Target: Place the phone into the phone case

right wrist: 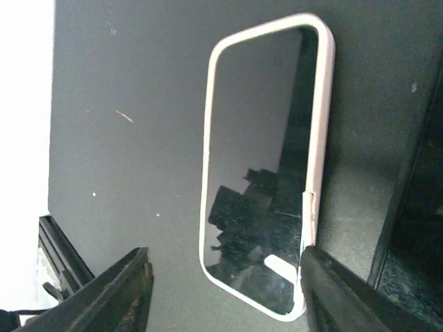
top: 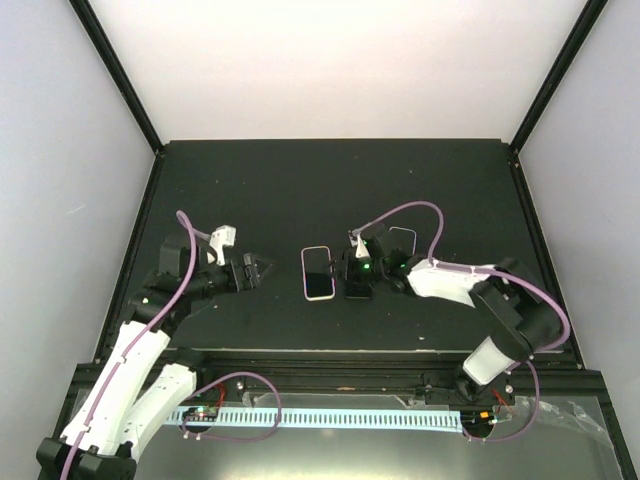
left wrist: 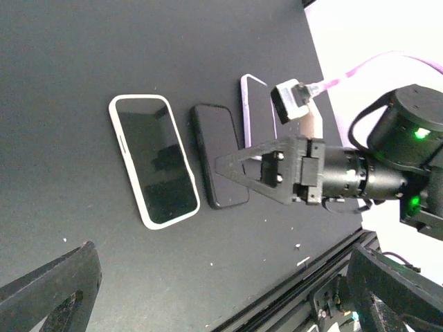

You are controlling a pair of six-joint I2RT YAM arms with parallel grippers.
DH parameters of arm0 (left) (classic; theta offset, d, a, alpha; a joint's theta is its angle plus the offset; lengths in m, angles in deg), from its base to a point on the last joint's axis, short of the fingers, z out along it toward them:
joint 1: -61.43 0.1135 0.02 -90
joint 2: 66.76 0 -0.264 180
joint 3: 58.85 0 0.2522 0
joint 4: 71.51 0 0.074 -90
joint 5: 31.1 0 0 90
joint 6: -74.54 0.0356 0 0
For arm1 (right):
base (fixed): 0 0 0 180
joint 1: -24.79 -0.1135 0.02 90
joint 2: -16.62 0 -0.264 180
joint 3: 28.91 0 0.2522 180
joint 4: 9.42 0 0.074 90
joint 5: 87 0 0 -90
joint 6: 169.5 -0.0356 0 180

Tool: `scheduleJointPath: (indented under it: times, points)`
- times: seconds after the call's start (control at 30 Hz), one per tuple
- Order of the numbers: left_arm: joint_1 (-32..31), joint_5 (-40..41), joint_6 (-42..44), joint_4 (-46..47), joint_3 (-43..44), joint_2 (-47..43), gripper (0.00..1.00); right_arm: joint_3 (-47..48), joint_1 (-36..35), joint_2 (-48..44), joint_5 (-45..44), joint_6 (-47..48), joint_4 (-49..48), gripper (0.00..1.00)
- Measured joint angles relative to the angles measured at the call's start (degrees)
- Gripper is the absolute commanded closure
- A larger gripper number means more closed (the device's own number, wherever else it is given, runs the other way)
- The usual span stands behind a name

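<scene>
Right gripper: jaws parted, nothing between them, low over the phone.
Right arm: elbow bent at the right, forearm reaching left to mid-table.
Left gripper: spread wide, empty, aimed right at the row of pieces.
Left arm: folded, rising from the near-left base.
Phone: bare, black, flat, between the phone case and a second white case.
Phone case: white rim, glossy dark inside; filled or not, cannot tell.
Table: matte black.
Walls: white.
</scene>
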Motion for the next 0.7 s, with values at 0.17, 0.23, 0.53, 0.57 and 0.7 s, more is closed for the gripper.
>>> scheduleJointPath:
  times: [0.17,0.23,0.53,0.57,0.7]
  points:
    - [0.0,1.1,0.1,-0.5,3.3,0.0,0.01,0.3,0.0,-7.9,-3.4,3.3,5.4,0.14]
    - [0.0,1.6,0.2,-0.7,4.6,-0.2,0.01,0.8,0.0,-11.3,-5.1,5.2,9.0,0.08]
    - [0.0,6.0,0.9,-3.1,10.3,-2.1,0.01,1.0,0.0,-33.1,-12.4,10.7,21.1,0.0]
    - [0.0,6.3,1.0,-3.5,11.0,-2.2,0.01,1.0,0.0,-35.6,-13.1,11.0,22.6,0.0]
    - [0.0,6.1,1.6,-4.0,13.5,-2.1,0.01,1.3,0.0,-44.3,-15.5,11.2,28.5,0.0]
